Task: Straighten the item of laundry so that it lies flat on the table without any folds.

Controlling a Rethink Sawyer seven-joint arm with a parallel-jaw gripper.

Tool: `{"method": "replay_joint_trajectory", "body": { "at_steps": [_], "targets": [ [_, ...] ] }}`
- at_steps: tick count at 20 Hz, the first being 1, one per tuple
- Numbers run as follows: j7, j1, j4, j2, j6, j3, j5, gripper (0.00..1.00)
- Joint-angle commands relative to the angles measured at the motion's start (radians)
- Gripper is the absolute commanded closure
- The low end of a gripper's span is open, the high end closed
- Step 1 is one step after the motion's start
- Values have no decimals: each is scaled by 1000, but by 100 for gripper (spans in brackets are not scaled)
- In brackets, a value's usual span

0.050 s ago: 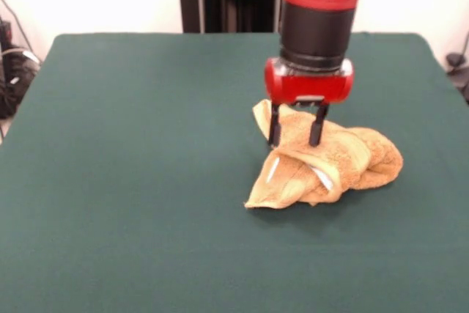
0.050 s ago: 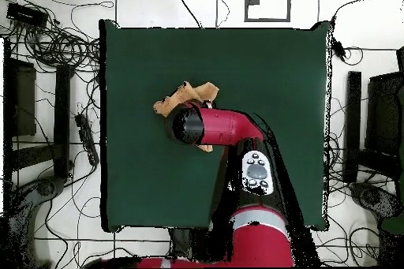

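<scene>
Jaws stand apart: two thin black fingers (image 1: 274, 125) hang straight down from the red wrist block, with open space between them, and their tips hover above the towel (image 1: 330, 160) without pinching any fold that shows. The gripper (image 1: 295, 140) points vertically at the cloth.

Going left to right across the towel in the front view: its left end is a flattened, pointed corner lying on the bench (image 1: 132, 181), with a pale strip showing on the fold above it. Next comes a raised ridge of golden-orange terry, and a second white patch, which may be the label, peeks from a crease just right of the middle. The right end is a rounded, bunched lump, thicker than the rest. The whole cloth is crumpled and folded over itself, nowhere near flat.

Relative to the jaws in the front view, most of the towel lies in front of and to the right of the fingers; a small flap sticks out behind the left finger. Both tips are in the air above the heap.

From overhead, the red arm (image 2: 225, 126) covers much of the cloth; towel edges show beyond the wrist.
</scene>
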Motion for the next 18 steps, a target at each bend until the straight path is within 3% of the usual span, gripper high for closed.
{"method": "replay_joint_trajectory", "body": {
  "at_steps": [1,9,18],
  "targets": [
    [248,123,73,-19,237,-43,48,0],
    [282,139,66,72,163,-80,75,0],
    [295,162,73,104,12,-125,71,0]
  ]
}}
